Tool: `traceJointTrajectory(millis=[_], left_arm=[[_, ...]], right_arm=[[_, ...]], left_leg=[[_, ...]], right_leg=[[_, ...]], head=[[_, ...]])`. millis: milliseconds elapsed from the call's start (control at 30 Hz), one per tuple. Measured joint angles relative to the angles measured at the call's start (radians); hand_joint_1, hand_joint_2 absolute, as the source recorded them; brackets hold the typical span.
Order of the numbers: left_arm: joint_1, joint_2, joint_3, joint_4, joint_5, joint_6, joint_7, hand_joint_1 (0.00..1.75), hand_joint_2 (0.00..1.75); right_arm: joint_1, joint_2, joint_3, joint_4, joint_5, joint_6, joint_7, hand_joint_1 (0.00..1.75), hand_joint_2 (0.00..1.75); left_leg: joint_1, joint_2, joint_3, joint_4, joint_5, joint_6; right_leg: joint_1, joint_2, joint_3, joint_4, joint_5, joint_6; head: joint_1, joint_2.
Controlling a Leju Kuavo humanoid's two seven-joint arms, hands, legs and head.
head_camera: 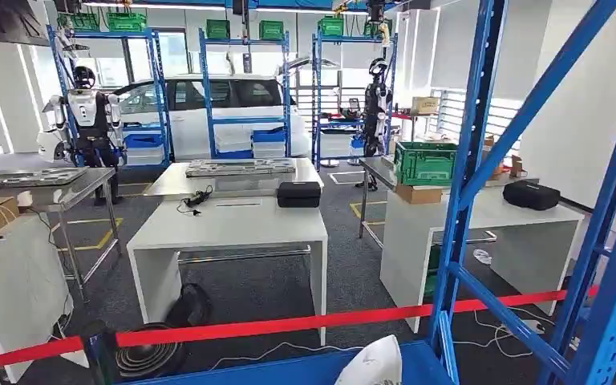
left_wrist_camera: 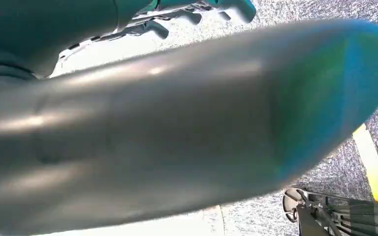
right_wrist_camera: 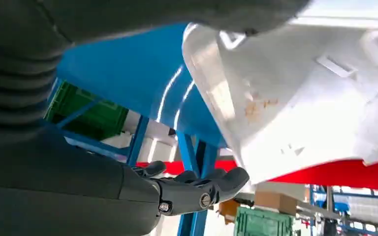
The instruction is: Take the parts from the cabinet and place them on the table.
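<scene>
A white moulded part [head_camera: 381,361] stands on the blue cabinet shelf [head_camera: 289,370] at the bottom edge of the head view. In the right wrist view the same white part [right_wrist_camera: 300,98] looms close against the blue shelf [right_wrist_camera: 128,83]. My right hand [right_wrist_camera: 192,189] is just beside it, dark fingers [right_wrist_camera: 216,184] stretched out and apart from the thumb, not touching the part. My left hand [left_wrist_camera: 192,14] hangs over grey carpet, its thick grey thumb [left_wrist_camera: 152,132] blurred across the picture, with nothing held. A white table [head_camera: 233,224] stands beyond the red tape.
Blue cabinet uprights and braces [head_camera: 481,160] cross the right of the head view. A red tape [head_camera: 289,325] runs low across the front. The table carries a black case [head_camera: 298,194] and a cable. Another table with a green crate [head_camera: 425,163] stands right, a coil of black hose lies below.
</scene>
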Motion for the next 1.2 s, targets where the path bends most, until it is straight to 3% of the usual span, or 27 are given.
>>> traceJointTrajectory(millis=[433,467,500,533,567,633,667,733,767,833,967,1000,1067,1200], left_arm=[[-0.006,0.0,0.0,0.0,-0.01,-0.006,0.006,0.0,0.0],[-0.007,0.0,0.0,0.0,-0.011,-0.007,0.006,0.0,0.0],[-0.008,0.0,0.0,0.0,-0.012,-0.008,0.006,0.0,0.0],[-0.009,0.0,0.0,0.0,-0.013,-0.008,0.006,0.0,0.0],[-0.01,0.0,0.0,0.0,-0.015,-0.009,0.006,0.0,0.0],[-0.014,0.0,0.0,0.0,-0.019,-0.01,0.008,0.0,0.0],[-0.016,0.001,0.0,0.0,-0.021,-0.01,0.01,0.0,0.0],[-0.017,0.002,0.0,0.0,-0.023,-0.01,0.011,0.0,0.0],[-0.017,0.002,0.0,0.0,-0.024,-0.01,0.011,0.0,0.0],[-0.018,0.003,0.0,0.0,-0.024,-0.01,0.012,0.0,0.0],[-0.017,0.003,0.0,0.0,-0.024,-0.01,0.016,0.0,0.0],[-0.017,0.003,0.0,0.0,-0.024,-0.01,0.016,0.0,0.0],[-0.017,0.003,0.0,0.0,-0.024,-0.01,0.016,0.0,0.0],[-0.017,0.003,0.0,0.0,-0.024,-0.01,0.017,0.0,0.0]], right_arm=[[0.025,0.023,0.0,0.063,-0.023,0.0,0.012,0.0,0.0],[0.024,0.023,0.0,0.068,-0.023,0.0,0.011,0.0,1.75],[0.023,0.024,0.0,0.073,-0.023,0.0,0.01,0.0,1.75],[0.021,0.026,0.0,0.082,-0.026,0.0,0.009,0.38,1.75],[0.018,0.029,-0.001,0.091,-0.027,0.0,0.007,0.63,1.75],[0.016,0.036,-0.004,0.108,-0.031,0.0,0.007,0.7,1.75],[0.016,0.038,-0.006,0.114,-0.033,-0.002,0.007,0.89,1.75],[0.016,0.044,-0.01,0.128,-0.035,-0.005,0.006,0.89,1.75],[0.015,0.047,-0.012,0.136,-0.035,-0.007,0.006,1.29,1.75],[0.015,0.05,-0.016,0.144,-0.036,-0.011,0.006,1.55,1.75],[0.007,0.051,-0.019,0.153,-0.035,-0.013,0.004,1.59,1.75],[0.004,0.051,-0.02,0.155,-0.035,-0.013,0.004,1.47,1.75],[0.001,0.051,-0.023,0.156,-0.035,-0.013,0.004,1.4,1.75],[0.001,0.052,-0.024,0.158,-0.035,-0.018,0.002,1.34,1.75]], left_leg=[[0.0,0.0,0.0,0.0,0.0,0.0],[0.0,0.0,0.0,0.0,0.0,0.0],[0.0,0.0,0.0,0.0,0.0,0.0],[0.0,0.0,0.0,0.0,0.0,0.0],[0.0,0.0,0.0,0.0,0.0,0.0],[0.0,0.0,0.0,0.0,0.0,0.0],[0.0,0.0,0.0,0.0,0.0,0.0],[0.0,0.0,0.001,0.0,0.0,0.0],[0.0,0.0,0.001,0.0,0.0,0.0],[0.0,0.0,0.001,0.0,0.0,0.0],[0.0,0.001,0.002,0.0,0.0,0.0],[0.0,0.001,0.003,0.0,0.0,0.0],[0.0,0.001,0.004,0.0,0.0,0.0],[0.0,0.001,0.004,0.0,0.0,0.0]], right_leg=[[0.0,0.0,0.0,0.0,0.0,0.0],[0.0,0.0,0.0,0.0,0.0,0.0],[0.0,0.0,0.0,0.0,0.0,0.0],[0.0,0.0,0.0,0.0,0.0,0.0],[0.0,0.0,0.0,0.0,0.0,0.0],[0.0,0.0,0.0,0.0,0.0,0.0],[0.0,0.0,0.001,0.0,0.0,0.0],[0.0,0.0,0.001,0.0,0.0,0.0],[0.0,0.0,0.001,0.0,0.0,0.0],[0.0,0.0,0.001,0.0,0.0,0.0],[0.0,0.0,0.002,0.0,0.0,0.0],[0.0,0.0,0.003,0.0,0.0,0.0],[0.0,0.0,0.003,0.0,0.0,0.0],[0.0,0.0,0.004,0.0,0.0,0.0]], head=[[0.0,0.0],[0.0,0.0],[0.0,0.0],[0.0,0.0],[0.0,0.0],[0.0,0.0],[0.0,0.0],[0.0,0.0],[0.0,0.0],[0.0,0.0],[0.0,0.0],[0.0,0.0],[0.0,0.0],[0.0,0.0]])
